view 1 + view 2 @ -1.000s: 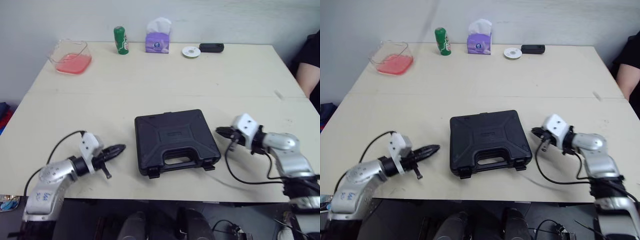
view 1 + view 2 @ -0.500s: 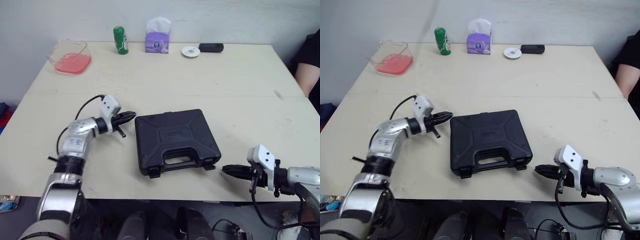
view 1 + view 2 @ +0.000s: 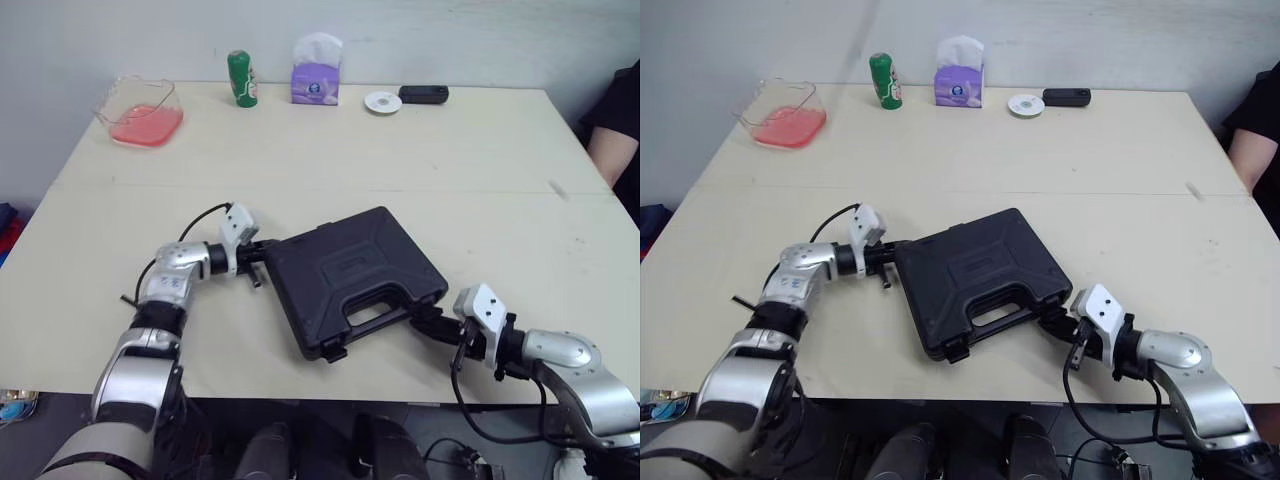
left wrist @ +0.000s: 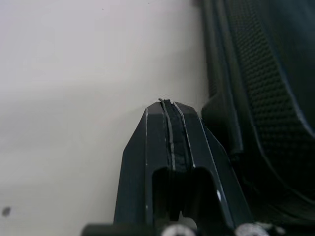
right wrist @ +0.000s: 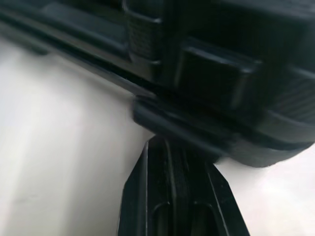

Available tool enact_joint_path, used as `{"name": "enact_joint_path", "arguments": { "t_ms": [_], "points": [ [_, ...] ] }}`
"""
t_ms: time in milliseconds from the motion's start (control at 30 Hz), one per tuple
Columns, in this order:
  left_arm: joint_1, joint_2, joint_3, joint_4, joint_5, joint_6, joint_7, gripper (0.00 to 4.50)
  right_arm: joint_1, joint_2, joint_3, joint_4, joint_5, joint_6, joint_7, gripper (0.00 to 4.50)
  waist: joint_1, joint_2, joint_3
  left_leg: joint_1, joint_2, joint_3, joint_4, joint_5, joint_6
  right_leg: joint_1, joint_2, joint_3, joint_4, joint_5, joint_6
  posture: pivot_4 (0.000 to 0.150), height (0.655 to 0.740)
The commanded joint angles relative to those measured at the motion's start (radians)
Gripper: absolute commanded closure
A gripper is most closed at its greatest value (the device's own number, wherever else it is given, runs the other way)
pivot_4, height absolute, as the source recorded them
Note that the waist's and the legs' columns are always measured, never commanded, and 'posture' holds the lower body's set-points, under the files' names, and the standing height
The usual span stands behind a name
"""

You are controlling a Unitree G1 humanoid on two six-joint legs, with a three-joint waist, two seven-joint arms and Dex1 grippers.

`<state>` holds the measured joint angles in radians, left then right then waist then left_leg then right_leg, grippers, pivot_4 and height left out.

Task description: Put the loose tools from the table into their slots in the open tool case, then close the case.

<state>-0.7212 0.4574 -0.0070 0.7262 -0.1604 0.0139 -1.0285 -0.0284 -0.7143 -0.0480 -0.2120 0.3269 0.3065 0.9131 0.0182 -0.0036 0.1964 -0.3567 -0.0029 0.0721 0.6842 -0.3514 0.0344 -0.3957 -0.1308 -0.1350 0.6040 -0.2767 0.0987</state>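
Note:
The black tool case (image 3: 350,272) lies shut on the table, turned askew, with its handle (image 3: 366,314) facing the front right. My left gripper (image 3: 262,252) is shut with nothing in it, its tip against the case's back left corner. In the left wrist view the shut fingertips (image 4: 167,105) sit just beside the case's ribbed edge (image 4: 256,88). My right gripper (image 3: 426,319) is shut and empty, pressed at the case's front right corner by a latch. In the right wrist view its fingers (image 5: 170,162) reach under the case's rim (image 5: 197,123).
Along the table's far edge stand a clear container (image 3: 140,110) with pink contents, a green can (image 3: 240,78), a purple tissue box (image 3: 315,74), a white disc (image 3: 382,102) and a black device (image 3: 423,94). A person's arm (image 3: 612,140) shows at the right.
The case has turned counter-clockwise, its right side swinging away. My left gripper moved right against its back left corner. My right gripper moved left and forward to its front right corner.

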Motion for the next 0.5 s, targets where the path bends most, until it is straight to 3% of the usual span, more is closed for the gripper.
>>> {"name": "enact_joint_path", "arguments": {
  "t_ms": [33, 233, 500],
  "points": [
    [0.092, 0.026, 0.008, -0.182, -0.039, 0.056, -0.029, 4.45, -0.044, -0.003, -0.032, 0.035, -0.018, -0.072, -0.006, 4.5, 0.001, 0.0, 0.0, 0.0, 0.0, 0.0, 0.0, 0.0, 0.0, 0.0, 0.0, 0.0, 0.0, 0.0, 0.0, 0.15, 0.74],
    [0.262, 0.05, 0.028, -0.491, -0.075, 0.184, 0.035, 4.45, -0.141, 0.016, -0.017, 0.163, -0.063, -0.136, -0.027, 4.5, 0.002, 0.0, 0.0, 0.0, 0.0, -0.001, 0.0, 0.0, 0.0, 0.0, -0.001, 0.003, 0.0, 0.0, 0.0, 0.15, 0.74],
    [0.438, 0.096, 0.121, -0.759, -0.172, 0.302, 0.084, 4.45, -0.179, 0.062, -0.027, 0.233, -0.099, -0.203, -0.083, 4.5, 0.002, 0.0, 0.0, 0.0, 0.001, -0.002, 0.0, 0.0, 0.0, 0.001, -0.003, 0.006, -0.001, 0.0, 0.0, 0.15, 0.74]
  ]
}}
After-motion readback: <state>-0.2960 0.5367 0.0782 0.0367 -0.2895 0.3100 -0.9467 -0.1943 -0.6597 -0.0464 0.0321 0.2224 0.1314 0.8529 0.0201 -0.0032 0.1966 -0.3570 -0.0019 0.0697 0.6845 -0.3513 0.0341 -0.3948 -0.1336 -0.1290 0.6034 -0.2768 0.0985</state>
